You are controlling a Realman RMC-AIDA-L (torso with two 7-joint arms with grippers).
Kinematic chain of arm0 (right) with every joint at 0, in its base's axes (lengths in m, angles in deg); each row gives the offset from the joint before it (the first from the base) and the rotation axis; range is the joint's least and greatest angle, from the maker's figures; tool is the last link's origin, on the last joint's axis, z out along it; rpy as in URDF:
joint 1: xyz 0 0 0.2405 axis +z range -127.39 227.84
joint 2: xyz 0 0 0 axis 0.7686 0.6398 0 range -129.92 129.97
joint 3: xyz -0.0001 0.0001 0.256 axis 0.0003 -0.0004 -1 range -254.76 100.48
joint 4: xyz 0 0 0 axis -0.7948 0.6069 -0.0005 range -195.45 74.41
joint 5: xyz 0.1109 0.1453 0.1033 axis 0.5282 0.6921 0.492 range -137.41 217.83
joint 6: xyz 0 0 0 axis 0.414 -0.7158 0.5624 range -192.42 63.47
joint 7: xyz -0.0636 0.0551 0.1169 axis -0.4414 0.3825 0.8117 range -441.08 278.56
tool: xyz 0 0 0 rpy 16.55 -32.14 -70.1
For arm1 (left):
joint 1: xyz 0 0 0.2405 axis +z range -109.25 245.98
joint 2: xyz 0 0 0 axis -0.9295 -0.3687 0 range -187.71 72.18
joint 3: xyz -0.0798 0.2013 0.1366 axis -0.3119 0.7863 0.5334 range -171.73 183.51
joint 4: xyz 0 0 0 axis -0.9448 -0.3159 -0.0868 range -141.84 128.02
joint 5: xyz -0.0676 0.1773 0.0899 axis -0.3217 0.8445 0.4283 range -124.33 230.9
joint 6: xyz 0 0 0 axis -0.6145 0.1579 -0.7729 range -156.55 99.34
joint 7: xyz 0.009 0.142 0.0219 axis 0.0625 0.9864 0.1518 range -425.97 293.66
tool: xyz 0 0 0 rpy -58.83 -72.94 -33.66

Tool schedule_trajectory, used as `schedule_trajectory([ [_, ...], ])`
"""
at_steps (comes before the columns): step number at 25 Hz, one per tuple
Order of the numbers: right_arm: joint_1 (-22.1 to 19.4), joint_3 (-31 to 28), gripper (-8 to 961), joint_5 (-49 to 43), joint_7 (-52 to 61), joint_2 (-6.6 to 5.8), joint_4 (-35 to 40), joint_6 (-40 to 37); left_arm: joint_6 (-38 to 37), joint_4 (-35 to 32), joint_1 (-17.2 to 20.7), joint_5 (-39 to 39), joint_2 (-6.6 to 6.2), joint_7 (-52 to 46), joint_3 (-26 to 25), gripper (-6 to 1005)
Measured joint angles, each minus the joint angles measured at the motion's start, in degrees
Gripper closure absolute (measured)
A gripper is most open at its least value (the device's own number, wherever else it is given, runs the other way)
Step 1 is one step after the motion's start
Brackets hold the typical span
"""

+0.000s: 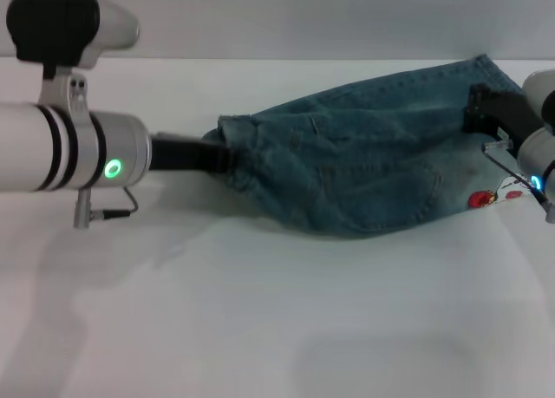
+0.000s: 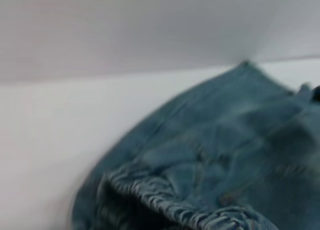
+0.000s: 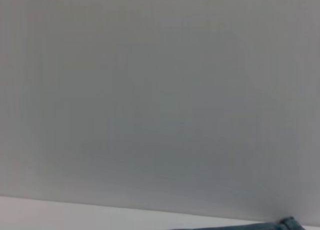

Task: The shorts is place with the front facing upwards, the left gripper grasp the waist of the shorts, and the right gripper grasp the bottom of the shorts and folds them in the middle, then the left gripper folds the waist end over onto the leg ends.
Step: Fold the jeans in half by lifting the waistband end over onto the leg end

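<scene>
The blue denim shorts (image 1: 364, 155) lie crosswise on the white table (image 1: 260, 311), bunched and raised at the ends. My left gripper (image 1: 222, 155) reaches in from the left and is shut on the waist of the shorts (image 1: 236, 142). The ruffled elastic band (image 2: 165, 200) fills the near part of the left wrist view. My right gripper (image 1: 479, 114) sits at the right end, shut on the bottom of the shorts (image 1: 486, 77). A small red and white decoration is on the cloth by the leg ends. The right wrist view shows only a sliver of denim (image 3: 286, 223).
A grey wall (image 3: 160, 89) rises behind the table. The table's far edge runs just behind the shorts. A cable loop (image 1: 113, 212) hangs under the left wrist.
</scene>
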Motion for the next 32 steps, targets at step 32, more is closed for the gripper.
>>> schedule_trajectory([
  [32, 15.7, 21.3, 953, 2.9, 15.0, 0.49, 1.3, 6.6, 0.4, 17.2, -1.7, 0.0, -0.10, 0.9, -3.1, 922],
])
